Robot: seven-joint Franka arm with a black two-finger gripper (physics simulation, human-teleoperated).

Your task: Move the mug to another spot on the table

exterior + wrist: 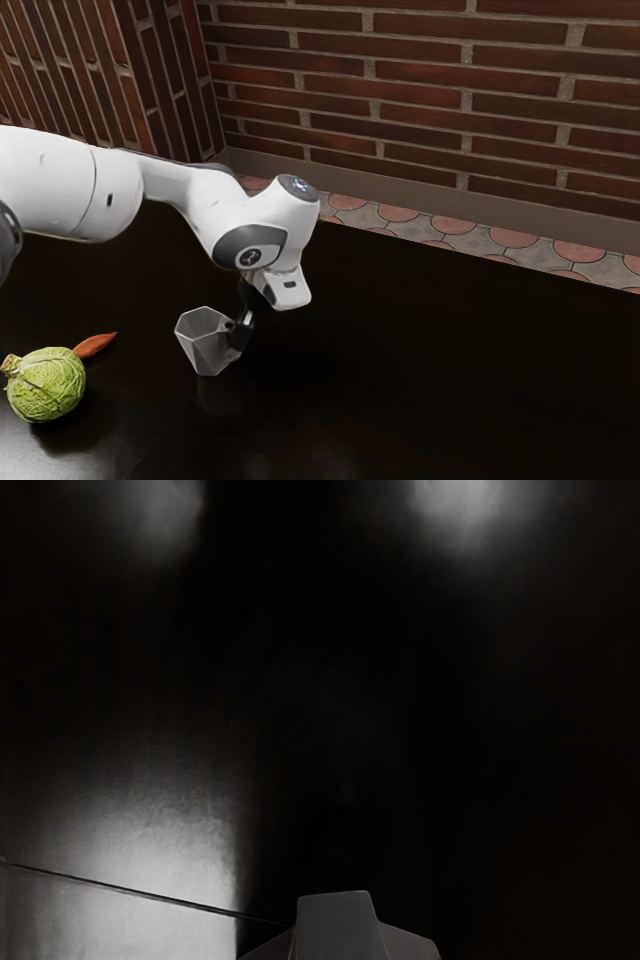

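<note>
The grey faceted mug (203, 338) is sitting tilted at the near part of the dark glossy bench (430, 370), toward the exterior view's left, its open mouth leaning up and away from the hand. Whether its base is resting on the bench or hanging just clear of it cannot be told; a faint reflection is lying beneath it. The black pincer (243, 328) is closing narrowly on the mug's wall on the side toward the exterior view's right, holding it there. In the wrist view a pale angular piece of the mug (340, 932) is showing just under the hand, with the bench's shiny surface beyond it. The white arm (150, 195) is reaching in from the exterior view's left and bending down over the mug. Farther toward that left, well apart from the mug, a green cabbage (45, 384) is lying on the bench, with a small orange-red piece (94, 344) just beside it. Behind the bench, a tiled floor (480, 235) is meeting a brick wall (420, 90).
</note>
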